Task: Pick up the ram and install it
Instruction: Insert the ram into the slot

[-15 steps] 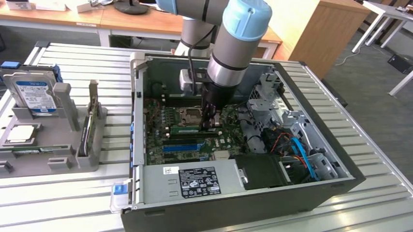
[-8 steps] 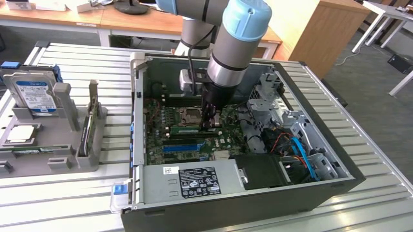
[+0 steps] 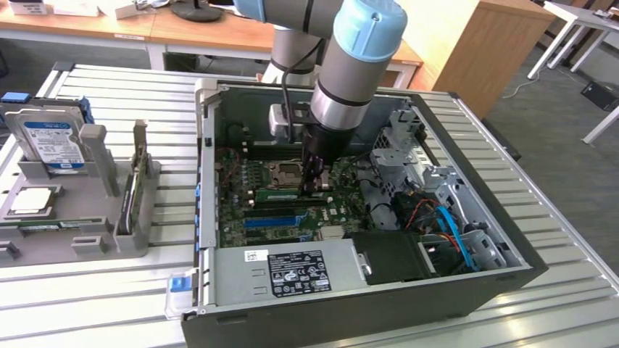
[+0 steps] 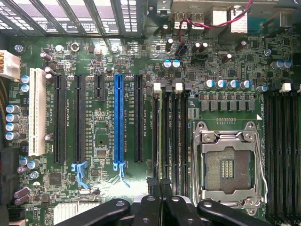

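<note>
Black pincer fingers [image 4: 149, 209] lie closest to the wrist camera. They are drawn together so that the pincer [image 4: 162, 197] pinches the upper edge of the ram [image 4: 161, 136] near one end.

The ram is a thin green board, seen edge-on in the wrist view. It stands in the bank of memory slots [image 4: 181, 136] just beside the processor socket [image 4: 229, 165], on the side of that bank away from the socket. Whether it is fully seated cannot be told. In the exterior view the ram [image 3: 277, 193] runs from the pincer [image 3: 315, 187] toward the exterior view's left, just beside the socket [image 3: 288, 172] on its camera-facing side.

A second slot bank [image 4: 280, 155] flanks the socket on the opposite side from the ram. Beyond the ram, farther from the socket, run a black expansion slot, then the blue slot [image 4: 119, 120]. The white slot [image 4: 37, 110] lies farthest from the socket.

All of these sit on the green motherboard [image 4: 101, 136], which lies inside the open computer case [image 3: 387, 319]. The labelled power supply [image 3: 290, 272] sits between the socket and the camera. The arm [image 3: 349, 80] descends steeply over the socket.

The case rests on the slatted counter [image 3: 116, 304]. Well apart from the socket, toward the exterior view's left, a grey holder [image 3: 97, 156] carries the hard drive [image 3: 48, 141] and the processor chip [image 3: 29, 201].
</note>
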You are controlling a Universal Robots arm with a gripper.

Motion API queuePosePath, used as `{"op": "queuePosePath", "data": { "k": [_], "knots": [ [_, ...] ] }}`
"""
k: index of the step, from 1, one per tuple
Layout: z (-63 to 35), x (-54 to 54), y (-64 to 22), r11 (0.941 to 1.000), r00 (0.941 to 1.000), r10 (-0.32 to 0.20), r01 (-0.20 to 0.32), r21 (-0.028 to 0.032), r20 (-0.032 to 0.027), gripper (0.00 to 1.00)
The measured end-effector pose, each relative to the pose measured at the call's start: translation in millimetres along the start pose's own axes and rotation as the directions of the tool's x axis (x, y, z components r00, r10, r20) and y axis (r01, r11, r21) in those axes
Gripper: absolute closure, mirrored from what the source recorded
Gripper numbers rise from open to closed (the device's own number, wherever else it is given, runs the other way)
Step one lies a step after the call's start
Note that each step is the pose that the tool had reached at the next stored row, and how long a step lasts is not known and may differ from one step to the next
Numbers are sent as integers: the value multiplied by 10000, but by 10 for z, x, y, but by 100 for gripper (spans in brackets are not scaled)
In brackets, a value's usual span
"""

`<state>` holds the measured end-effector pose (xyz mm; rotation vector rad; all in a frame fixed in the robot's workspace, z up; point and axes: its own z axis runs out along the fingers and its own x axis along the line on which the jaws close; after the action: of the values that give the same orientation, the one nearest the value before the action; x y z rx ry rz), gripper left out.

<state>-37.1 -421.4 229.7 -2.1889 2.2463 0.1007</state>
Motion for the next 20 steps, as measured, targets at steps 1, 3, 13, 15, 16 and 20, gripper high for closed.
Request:
{"op": "queuePosePath", "data": {
  "k": [1, 3, 13, 15, 16, 20],
  "knots": [
    [1, 0, 0, 10000, 10000, 1, -1, 0, 0, 88],
    [2, 0, 0, 10000, 10000, 0, 0, 0, 0, 88],
    [7, 0, -2, 10000, 10000, -11, 11, 1, 3, 88],
    [6, 0, -2, 10000, 10000, -19, 19, 0, 3, 88],
    [7, 0, -2, 10000, 10000, -20, 20, 0, 3, 88],
    [7, 0, -2, 10000, 10000, -32, 32, 0, 3, 88]
  ]
}}
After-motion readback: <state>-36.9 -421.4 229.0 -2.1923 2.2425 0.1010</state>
